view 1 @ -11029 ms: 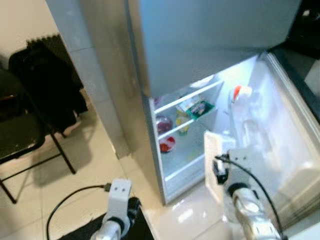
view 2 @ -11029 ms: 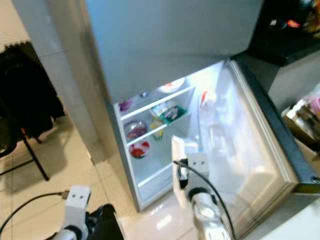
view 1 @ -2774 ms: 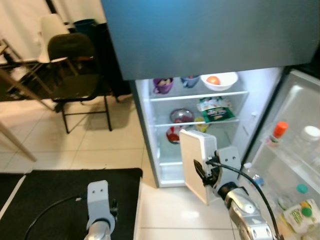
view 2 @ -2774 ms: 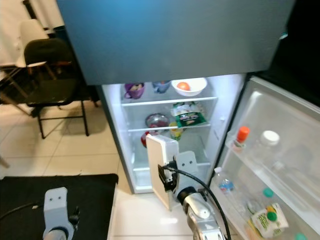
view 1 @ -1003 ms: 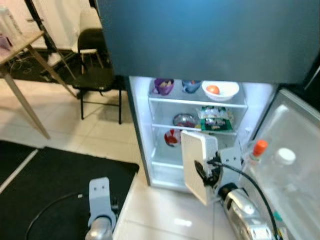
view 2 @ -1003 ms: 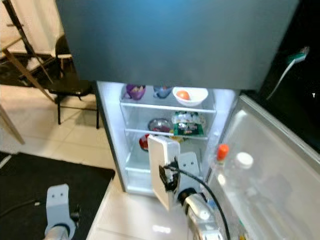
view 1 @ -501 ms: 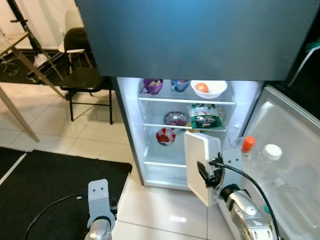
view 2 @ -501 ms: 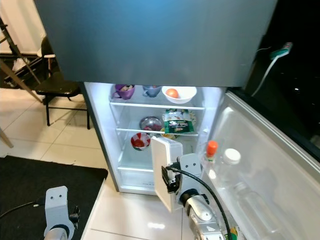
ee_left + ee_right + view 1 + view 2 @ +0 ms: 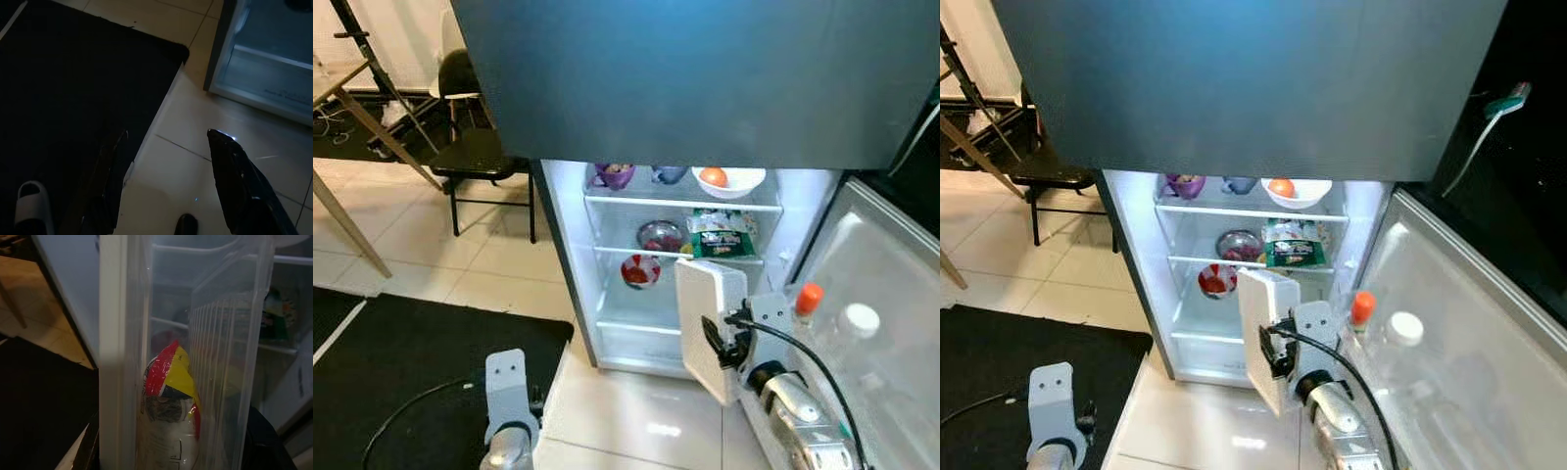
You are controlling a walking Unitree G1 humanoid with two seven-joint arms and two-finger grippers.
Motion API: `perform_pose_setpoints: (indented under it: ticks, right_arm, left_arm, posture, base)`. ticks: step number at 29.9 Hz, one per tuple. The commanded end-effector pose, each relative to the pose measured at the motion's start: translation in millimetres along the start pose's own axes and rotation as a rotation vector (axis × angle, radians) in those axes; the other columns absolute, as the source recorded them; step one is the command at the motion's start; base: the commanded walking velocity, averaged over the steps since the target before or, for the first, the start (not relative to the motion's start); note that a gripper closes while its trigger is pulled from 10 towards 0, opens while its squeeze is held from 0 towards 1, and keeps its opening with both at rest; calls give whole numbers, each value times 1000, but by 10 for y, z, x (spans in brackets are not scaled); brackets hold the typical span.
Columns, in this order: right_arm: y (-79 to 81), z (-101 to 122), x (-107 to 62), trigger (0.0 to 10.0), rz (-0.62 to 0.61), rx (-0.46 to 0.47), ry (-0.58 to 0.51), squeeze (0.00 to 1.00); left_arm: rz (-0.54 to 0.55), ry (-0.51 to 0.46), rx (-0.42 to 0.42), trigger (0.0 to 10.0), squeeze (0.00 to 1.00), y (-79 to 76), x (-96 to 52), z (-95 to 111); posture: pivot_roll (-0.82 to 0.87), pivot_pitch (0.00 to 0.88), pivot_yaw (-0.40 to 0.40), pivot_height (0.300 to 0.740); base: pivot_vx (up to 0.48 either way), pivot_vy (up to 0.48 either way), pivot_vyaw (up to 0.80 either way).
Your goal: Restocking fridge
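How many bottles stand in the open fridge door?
2. A bottle with an orange cap stands in the door shelf, nearer the fridge body, and a bottle with a white cap stands beside it, farther out. Others may be hidden lower down.

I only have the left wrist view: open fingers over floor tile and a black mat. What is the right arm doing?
Observer: The right gripper holds a clear container upright before the open fridge.
Operator: Anything inside it?
Observer: Yes, a packet with red and yellow wrapping.
Operator: Is the top shelf taken?
Observer: It carries a purple cup, a blue cup and a white bowl with an orange fruit.
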State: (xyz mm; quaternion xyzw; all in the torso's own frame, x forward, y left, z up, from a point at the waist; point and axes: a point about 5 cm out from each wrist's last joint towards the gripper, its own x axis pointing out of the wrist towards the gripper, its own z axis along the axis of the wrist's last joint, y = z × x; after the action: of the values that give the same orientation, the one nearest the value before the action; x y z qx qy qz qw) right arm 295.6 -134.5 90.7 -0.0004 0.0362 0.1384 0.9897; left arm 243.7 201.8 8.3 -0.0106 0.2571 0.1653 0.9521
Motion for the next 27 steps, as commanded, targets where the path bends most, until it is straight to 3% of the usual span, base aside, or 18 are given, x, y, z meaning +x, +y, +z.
perform_pose_setpoints:
  ticks: [1,27]
  right_arm:
    - [53,-17,-4,10000,13,9,-2,0]
    - [51,-14,0,10000,11,11,-3,0]
  left_arm:
    - [17,17,10,10000,0,54,-11,-58]
    - [12,12,13,10000,0,46,-10,-52]
  posture:
    - [-71,133,58,736]
    - [-71,134,61,736]
  base:
    - [371,0,0]
    - [386,0,0]
